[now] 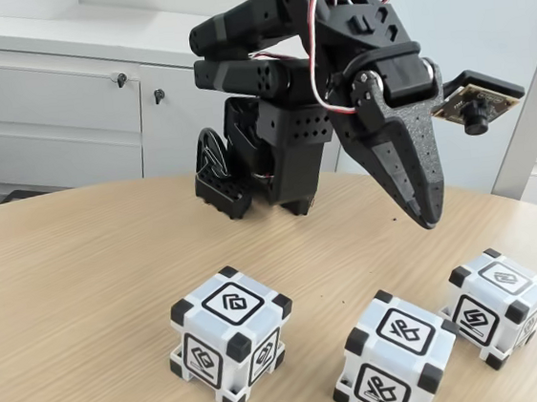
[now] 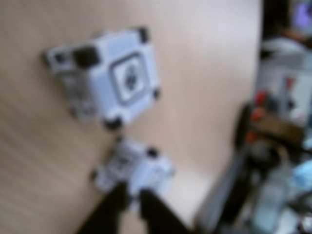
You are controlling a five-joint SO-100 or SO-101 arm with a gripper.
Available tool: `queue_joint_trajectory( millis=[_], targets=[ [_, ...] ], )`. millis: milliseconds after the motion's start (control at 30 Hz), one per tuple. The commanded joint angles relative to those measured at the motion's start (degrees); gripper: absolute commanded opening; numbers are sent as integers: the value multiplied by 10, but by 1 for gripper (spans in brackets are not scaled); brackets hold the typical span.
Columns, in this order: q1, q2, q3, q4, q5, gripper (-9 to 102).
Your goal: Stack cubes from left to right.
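Three boxy white cubes (image 1: 231,335) (image 1: 393,354) (image 1: 498,305) with black corners were set apart on the grainy wooden worktop (image 1: 67,299). The pointed black pincer (image 1: 421,212) was held closed above them, empty.

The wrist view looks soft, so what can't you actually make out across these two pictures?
- Wrist view: blur hides the glyph on the larger cube and the clutter at the right edge.
- Wrist view: the end effector tips cover part of the smaller cube.
- Fixed view: the bottom edge cuts off the middle cube.
- Fixed view: the end effector looks closed, though its gap isn't clear.
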Motion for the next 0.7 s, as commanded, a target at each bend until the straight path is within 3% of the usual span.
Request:
queue_joint_trajectory(
  millis=[0,667],
  targets=[
    [26,33,-14,39,-30,7],
    [22,33,-14,39,-40,8]
  ],
)
